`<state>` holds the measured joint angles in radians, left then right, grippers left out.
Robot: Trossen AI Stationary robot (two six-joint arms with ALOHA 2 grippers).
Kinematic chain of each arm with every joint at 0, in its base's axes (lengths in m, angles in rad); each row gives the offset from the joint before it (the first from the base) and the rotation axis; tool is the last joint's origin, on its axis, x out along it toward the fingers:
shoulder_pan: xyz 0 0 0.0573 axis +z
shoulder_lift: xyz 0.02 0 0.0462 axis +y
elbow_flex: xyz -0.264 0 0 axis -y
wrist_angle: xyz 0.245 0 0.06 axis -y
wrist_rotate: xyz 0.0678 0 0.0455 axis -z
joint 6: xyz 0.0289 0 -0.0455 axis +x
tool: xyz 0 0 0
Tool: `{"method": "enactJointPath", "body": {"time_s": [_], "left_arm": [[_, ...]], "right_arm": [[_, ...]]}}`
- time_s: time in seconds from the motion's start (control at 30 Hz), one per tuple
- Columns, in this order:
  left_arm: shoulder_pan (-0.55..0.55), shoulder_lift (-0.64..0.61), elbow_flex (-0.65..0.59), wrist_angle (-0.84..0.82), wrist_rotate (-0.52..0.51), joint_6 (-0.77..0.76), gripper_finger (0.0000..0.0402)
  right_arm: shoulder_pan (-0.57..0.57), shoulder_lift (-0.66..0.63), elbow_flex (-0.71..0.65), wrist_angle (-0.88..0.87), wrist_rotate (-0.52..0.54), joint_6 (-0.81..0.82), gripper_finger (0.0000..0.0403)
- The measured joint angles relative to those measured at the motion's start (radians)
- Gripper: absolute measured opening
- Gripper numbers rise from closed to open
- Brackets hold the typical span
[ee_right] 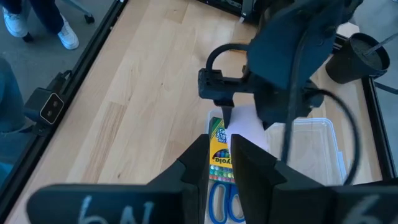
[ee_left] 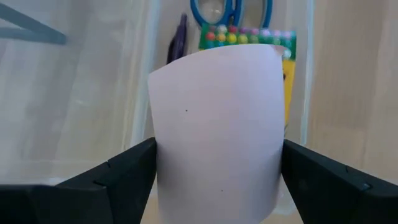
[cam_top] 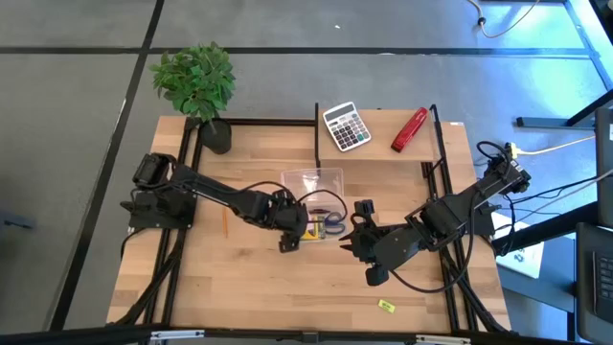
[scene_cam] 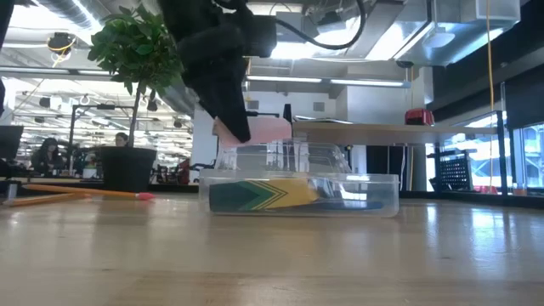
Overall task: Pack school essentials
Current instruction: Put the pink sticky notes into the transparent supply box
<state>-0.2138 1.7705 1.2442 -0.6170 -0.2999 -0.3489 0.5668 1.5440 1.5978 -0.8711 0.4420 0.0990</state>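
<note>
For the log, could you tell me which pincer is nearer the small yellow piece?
Right. The right pincer sits up-table of the small yellow piece; the left pincer, holding the pink square note pad, is farther.

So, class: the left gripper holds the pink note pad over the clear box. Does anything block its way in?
The lid on the clear plastic box is folded open. The left gripper holds the pink square note pad above it; the green-yellow crayon box and blue-handled scissors already lie inside.

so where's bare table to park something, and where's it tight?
Free: the front strip near the tiny yellow piece, and the back-left patch between the plant pot and the calculator. Tight: mid-table, where the left gripper holds the pink note pad over the clear box, with the right gripper beside it.
</note>
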Motion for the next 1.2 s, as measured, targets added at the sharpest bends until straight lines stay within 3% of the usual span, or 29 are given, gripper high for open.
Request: {"method": "enactJointPath", "body": {"time_s": [1.03,1.2], "left_arm": [[0.0,0.076,-0.001,0.035,0.037,0.117,0.0316],[0.009,0.076,-0.001,0.036,0.091,0.121,0.0316]], "right_arm": [[0.0,0.0,0.0,0.011,0.0,0.001,0.0069],[0.0,0.0,0.0,0.012,0.0,0.001,0.0069]]}}
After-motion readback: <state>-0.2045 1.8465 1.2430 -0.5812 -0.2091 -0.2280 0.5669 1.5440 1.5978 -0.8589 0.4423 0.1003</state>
